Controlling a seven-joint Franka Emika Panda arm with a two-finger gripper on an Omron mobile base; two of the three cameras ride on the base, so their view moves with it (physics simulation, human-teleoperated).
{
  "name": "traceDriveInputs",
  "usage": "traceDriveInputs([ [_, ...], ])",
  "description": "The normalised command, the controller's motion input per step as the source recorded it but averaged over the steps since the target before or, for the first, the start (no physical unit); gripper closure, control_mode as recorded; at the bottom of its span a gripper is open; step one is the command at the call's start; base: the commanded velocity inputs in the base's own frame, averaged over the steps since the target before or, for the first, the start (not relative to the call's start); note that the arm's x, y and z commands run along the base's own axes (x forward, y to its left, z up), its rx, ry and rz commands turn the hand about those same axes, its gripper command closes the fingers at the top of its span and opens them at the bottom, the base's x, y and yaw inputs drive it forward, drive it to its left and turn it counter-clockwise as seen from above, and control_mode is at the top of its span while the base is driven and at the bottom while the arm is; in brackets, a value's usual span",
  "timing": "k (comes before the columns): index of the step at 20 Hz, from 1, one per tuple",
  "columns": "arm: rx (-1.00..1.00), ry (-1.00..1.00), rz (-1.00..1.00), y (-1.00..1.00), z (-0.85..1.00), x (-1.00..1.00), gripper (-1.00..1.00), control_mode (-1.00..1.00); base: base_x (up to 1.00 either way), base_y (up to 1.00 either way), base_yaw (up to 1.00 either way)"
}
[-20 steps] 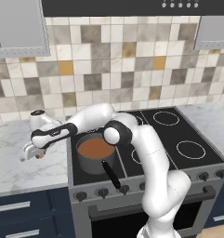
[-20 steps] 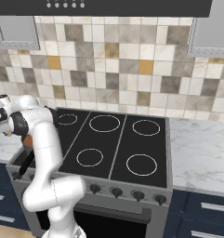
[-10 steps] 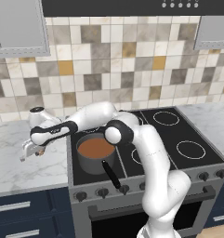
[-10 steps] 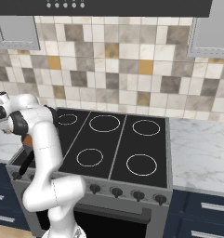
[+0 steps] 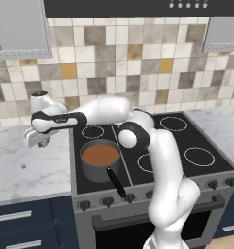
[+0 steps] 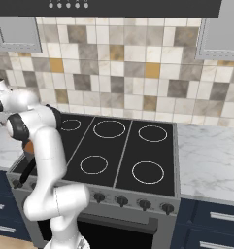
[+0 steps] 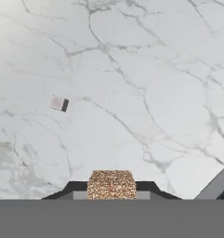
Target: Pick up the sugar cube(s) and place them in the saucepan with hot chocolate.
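Left base view: hand (image 5: 40, 142) above marble tabletop (image 5: 36, 168), left of saucepan (image 5: 100, 159) on stove (image 5: 152, 146); pale sugar cube (image 5: 24, 166) lying nearer. Hand view: clenched on speckled sugar cube (image 7: 111, 184); pale cube (image 7: 59, 103) apart on the marble.

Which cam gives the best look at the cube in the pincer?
Hand view: the speckled brown sugar cube sits large between the pincer tips, above the marble counter. In the left base view it's only a brownish speck at the pincer. The right base view doesn't help with it.
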Motion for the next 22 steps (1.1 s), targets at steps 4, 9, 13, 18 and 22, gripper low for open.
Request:
traceDriveInputs([
  [4, 0.0, -0.04, 0.0, -0.44, 0.61, -0.43, 1.0, -1.0, 0.0, 0.0, 0.0],
  [9, 0.02, -0.1, 0.0, -0.57, 0.31, -0.84, 1.0, -1.0, 0.0, 0.0, 0.0],
  [13, 0.08, -0.15, 0.0, -0.71, 0.0, -0.83, 1.0, -1.0, 0.0, 0.0, 0.0],
  [18, 0.1, -0.12, 0.0, -0.77, 0.29, -0.47, 1.0, -1.0, 0.0, 0.0, 0.0],
  [22, 0.07, 0.0, 0.0, -0.69, 0.68, -0.2, 1.0, -1.0, 0.0, 0.0, 0.0],
])
